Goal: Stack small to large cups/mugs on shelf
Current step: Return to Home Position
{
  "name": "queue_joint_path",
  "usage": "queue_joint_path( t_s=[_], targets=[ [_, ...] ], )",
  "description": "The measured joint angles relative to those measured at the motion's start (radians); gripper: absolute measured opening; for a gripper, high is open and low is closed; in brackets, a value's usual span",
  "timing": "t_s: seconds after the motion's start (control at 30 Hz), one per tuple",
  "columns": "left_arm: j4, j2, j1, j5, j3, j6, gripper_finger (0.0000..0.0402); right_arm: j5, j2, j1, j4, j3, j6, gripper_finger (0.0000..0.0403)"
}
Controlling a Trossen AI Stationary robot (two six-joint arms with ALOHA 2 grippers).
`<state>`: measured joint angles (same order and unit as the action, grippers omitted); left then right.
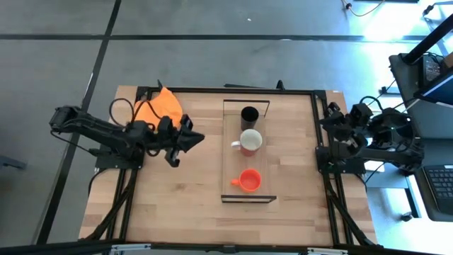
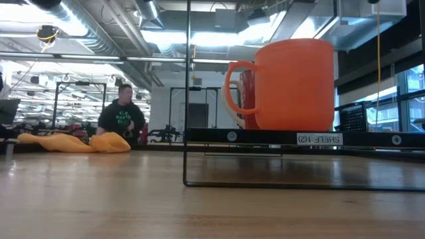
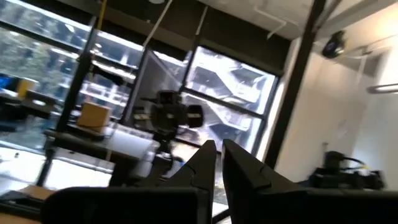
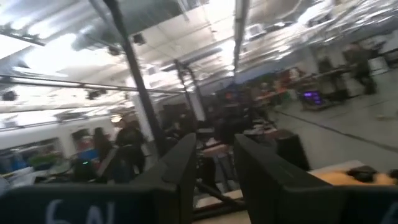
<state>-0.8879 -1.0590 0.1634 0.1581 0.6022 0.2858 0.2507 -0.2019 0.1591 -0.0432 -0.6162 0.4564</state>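
High view: I see three mugs in a row on the shelf (image 1: pixel 263 161) at frame centre: black mug (image 1: pixel 249 114) uppermost, red mug (image 1: pixel 250 142) in the middle, orange mug (image 1: pixel 249 180) lowest.
Low view: The orange mug (image 2: pixel 292 83) fills the upper right and hides most of the red mug (image 2: pixel 247 93). I can't see the black one.
Mugs: All upright. The red one is white inside, and the red and orange handles point frame-left.
Left hand (image 1: pixel 197 137): Left of centre above the bench (image 1: pixel 177 198), apart from the shelf. Its fingers (image 3: pixel 249 180) are almost pressed together, holding nothing.
Right hand (image 4: pixel 214 137): Its arm is folded at the right edge, fingers slightly spread and empty.
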Motion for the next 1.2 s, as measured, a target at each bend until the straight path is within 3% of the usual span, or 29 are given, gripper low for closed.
queue_joint_path(
  t_s=[0.2,0.53,0.7,0.93,1.2],
  targets=[
    [-0.196,0.001,0.017,-0.003,-0.157,0.017,0.0020,-0.097,0.067,0.000,-0.108,0.000,-0.020,0.0110],
    [-0.375,0.001,-0.033,-0.019,-0.328,0.073,0.0025,-0.092,0.185,0.000,-0.162,0.002,-0.026,0.0110],
    [-0.423,0.001,-0.053,-0.019,-0.377,0.079,0.0025,-0.044,0.196,0.000,-0.046,0.112,-0.012,0.0110],
    [-0.424,0.002,-0.068,-0.024,-0.422,0.118,0.0025,-0.015,0.199,-0.001,0.273,0.314,0.023,0.0110],
    [-0.410,0.072,-0.122,-0.082,-0.508,0.242,0.0025,0.013,0.199,-0.001,0.308,0.413,0.108,0.0110]
  ],
)
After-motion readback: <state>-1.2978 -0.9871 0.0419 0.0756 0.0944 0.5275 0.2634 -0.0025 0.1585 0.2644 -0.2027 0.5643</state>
